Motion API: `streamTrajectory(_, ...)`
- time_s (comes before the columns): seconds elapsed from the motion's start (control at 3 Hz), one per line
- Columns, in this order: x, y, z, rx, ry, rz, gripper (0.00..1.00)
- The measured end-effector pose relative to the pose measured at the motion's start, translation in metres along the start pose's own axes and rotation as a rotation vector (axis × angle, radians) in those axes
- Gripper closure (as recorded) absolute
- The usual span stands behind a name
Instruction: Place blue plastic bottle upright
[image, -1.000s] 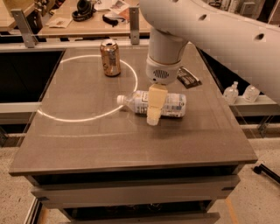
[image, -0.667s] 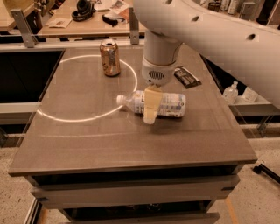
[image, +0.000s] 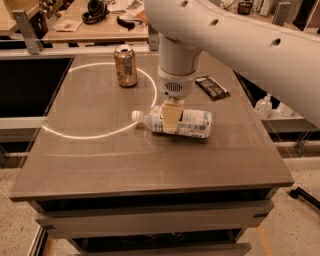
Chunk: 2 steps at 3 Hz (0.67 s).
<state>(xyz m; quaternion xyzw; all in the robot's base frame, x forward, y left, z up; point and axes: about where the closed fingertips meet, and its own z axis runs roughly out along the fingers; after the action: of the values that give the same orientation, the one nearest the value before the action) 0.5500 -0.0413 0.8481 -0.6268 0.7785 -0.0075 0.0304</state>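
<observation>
The blue plastic bottle (image: 196, 123) lies on its side near the middle of the brown table (image: 150, 160), with its white cap (image: 136, 116) pointing left. It is clear, with a pale label. My gripper (image: 171, 120) hangs straight down from the white arm (image: 176, 60) and sits at the middle of the bottle, with a tan part of it covering the bottle's near side. The bottle rests on the table.
A brown-gold soda can (image: 125, 65) stands upright at the back left, inside a bright ring of light. A dark flat packet (image: 212, 87) lies at the back right. Small clear bottles (image: 263, 106) stand on a lower shelf off the right edge. Another cluttered table is behind.
My gripper has shifted slightly left and a little down along the bottle. The bottle has stayed lying in the same spot.
</observation>
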Motion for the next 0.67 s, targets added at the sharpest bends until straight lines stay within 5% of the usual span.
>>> streamTrajectory(0.33, 0.004, 0.003, -0.03, 0.025, -0.096, -0.023, 0.87)
streamTrajectory(0.67, 0.014, 0.007, -0.085, 0.078, -0.303, -0.071, 1.0)
